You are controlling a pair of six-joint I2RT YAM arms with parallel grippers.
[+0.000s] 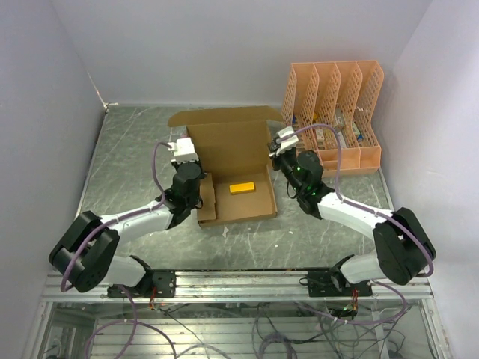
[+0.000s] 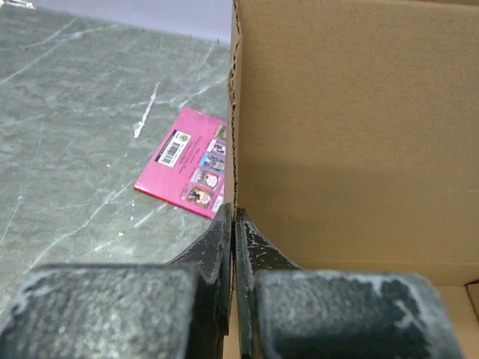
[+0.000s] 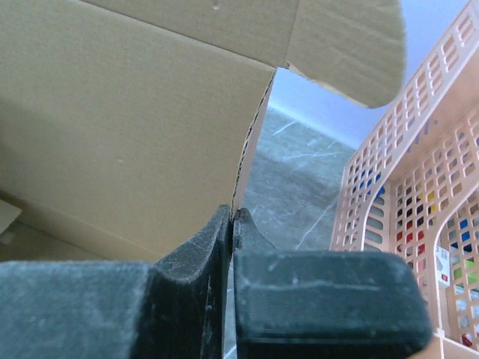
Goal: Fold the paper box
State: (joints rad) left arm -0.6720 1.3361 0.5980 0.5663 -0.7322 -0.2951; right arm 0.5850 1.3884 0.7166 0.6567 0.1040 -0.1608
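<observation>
The left fingers (image 2: 258, 247) are clenched on a thin cardboard edge that runs up from between them, the left border of the standing panel of the paper box (image 1: 232, 168). The right fingers (image 3: 209, 239) are pressed together the same way on the opposite border of that panel. The box sits in the middle of the desk (image 1: 135, 149), between the two arms, with its shallow tray open toward them and a small yellow block (image 1: 242, 188) lying inside. I judge that the step in hand is the handling of this tall rear panel with its top flap, and that the next move asks both arms to swing it at an equal pace, otherwise the cardboard may twist or slip out. From above, the wrists cover the fingertips, so the grip shows only in the wrist views, and these cut off most of the box. The tabs and slots are not visible. The pink card (image 2: 187, 164) lies just beside the left wall, its print too small to read, and the orange file organizer (image 1: 333, 112) stands near the right side.
</observation>
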